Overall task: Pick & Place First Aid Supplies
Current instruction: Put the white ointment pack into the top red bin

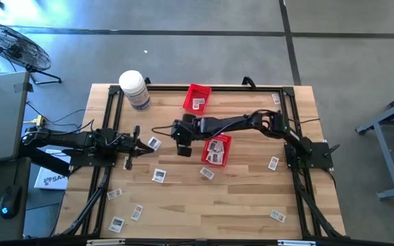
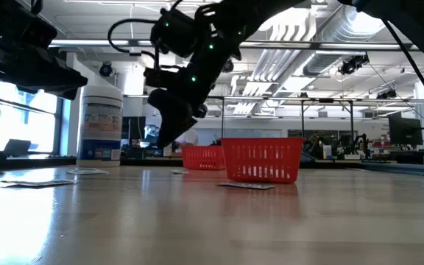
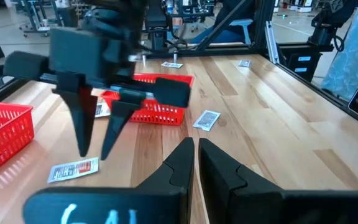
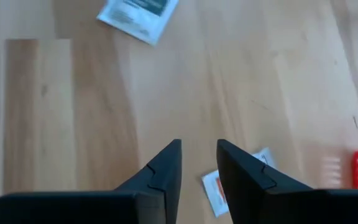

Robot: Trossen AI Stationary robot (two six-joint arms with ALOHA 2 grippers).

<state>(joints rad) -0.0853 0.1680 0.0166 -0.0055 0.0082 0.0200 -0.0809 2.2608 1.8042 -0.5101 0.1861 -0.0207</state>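
Several small flat white-grey packets (image 1: 158, 175) lie scattered on the wooden table (image 1: 252, 198). The empty right gripper (image 1: 183, 152), jaws parted, hovers mid-table; next it must descend onto one. The left gripper (image 1: 130, 162) waits clenched.

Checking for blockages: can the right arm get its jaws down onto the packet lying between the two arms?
Probably yes. The right gripper hangs open above bare wood, and the packet lies flat and uncovered just beside it; the left gripper sits close by.
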